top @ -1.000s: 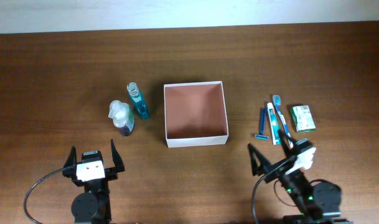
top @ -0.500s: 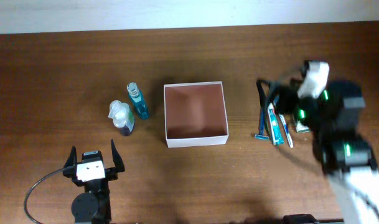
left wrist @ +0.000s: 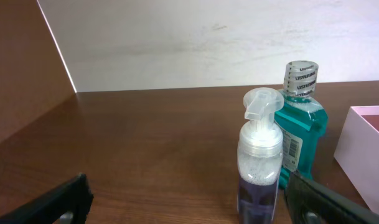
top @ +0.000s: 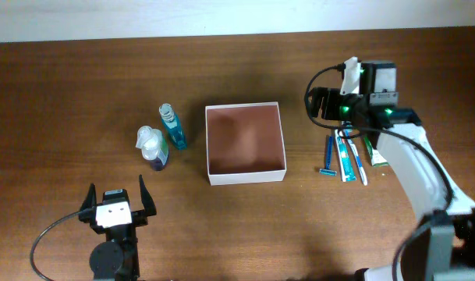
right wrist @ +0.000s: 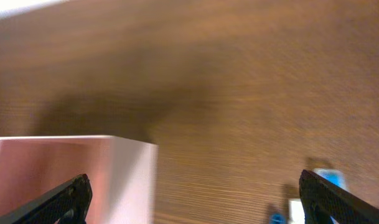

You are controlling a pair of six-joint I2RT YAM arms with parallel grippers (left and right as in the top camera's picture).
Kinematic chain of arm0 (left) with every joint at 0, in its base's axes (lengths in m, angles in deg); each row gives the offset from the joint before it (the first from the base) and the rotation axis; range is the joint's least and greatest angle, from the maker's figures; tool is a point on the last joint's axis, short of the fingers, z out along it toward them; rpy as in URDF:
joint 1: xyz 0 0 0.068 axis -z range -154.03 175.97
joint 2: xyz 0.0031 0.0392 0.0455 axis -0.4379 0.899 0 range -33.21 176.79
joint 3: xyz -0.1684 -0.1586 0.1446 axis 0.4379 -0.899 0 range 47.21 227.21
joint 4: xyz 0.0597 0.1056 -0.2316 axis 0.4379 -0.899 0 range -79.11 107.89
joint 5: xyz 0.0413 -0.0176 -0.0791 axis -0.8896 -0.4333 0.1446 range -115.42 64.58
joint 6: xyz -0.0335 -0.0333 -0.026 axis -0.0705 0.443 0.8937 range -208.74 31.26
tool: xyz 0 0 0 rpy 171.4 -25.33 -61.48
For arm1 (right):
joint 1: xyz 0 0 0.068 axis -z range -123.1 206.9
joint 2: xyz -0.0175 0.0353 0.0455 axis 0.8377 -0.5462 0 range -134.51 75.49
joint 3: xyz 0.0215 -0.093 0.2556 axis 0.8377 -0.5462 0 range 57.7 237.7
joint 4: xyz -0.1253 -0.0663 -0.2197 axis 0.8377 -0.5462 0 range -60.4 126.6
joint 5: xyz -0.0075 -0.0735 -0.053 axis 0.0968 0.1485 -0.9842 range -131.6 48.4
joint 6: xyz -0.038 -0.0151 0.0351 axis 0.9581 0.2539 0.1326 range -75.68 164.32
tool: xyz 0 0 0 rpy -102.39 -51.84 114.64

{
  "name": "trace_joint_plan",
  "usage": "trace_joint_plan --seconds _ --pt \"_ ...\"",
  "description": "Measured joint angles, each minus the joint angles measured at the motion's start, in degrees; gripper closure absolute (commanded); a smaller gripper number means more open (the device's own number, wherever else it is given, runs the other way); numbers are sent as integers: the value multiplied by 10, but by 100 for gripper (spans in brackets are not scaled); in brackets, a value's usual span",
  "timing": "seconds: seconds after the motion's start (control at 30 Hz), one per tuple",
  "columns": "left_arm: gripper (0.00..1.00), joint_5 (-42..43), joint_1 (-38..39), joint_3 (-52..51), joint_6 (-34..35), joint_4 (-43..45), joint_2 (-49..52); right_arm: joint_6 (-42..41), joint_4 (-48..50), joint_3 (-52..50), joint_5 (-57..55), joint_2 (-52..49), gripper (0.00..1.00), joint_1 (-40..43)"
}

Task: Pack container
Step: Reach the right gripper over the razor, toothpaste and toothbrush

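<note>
The container [top: 246,177], a square shallow white box with a reddish-brown inside, sits empty mid-table. Its wall shows in the right wrist view [right wrist: 132,180] and its corner in the left wrist view [left wrist: 363,146]. My right gripper [top: 319,101] is open and empty. It hovers just right of the container's back right corner, behind the toiletries; in its wrist view the jaws [right wrist: 195,200] span bare table. My left gripper [top: 116,197] is open and empty near the front left edge, with its jaws [left wrist: 189,208] facing the bottles.
A foam pump bottle [top: 151,147] [left wrist: 259,165] and a teal mouthwash bottle [top: 173,127] [left wrist: 301,118] stand left of the container. To its right lie a blue razor [top: 328,156], a toothpaste tube [top: 344,160], a toothbrush [top: 356,161] and a green-and-white packet [top: 376,154], partly under my right arm.
My right arm has lowered and swung straight back from the front right edge, over the toiletries on the container's right side. The left arm has not moved.
</note>
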Motion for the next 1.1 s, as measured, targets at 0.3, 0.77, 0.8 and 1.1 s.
trace_joint_plan --seconds 0.3,0.77,0.8,1.1 --pt "1 0 0 0 0 0 0 35 -25 0 -82 -94 17 0" --pt "1 0 0 0 0 0 0 40 -115 2 -215 -96 30 0" --pt "1 0 0 0 0 0 0 41 -115 2 -216 -96 32 0" --pt "1 0 0 0 0 0 0 45 -166 1 -200 -96 46 0"
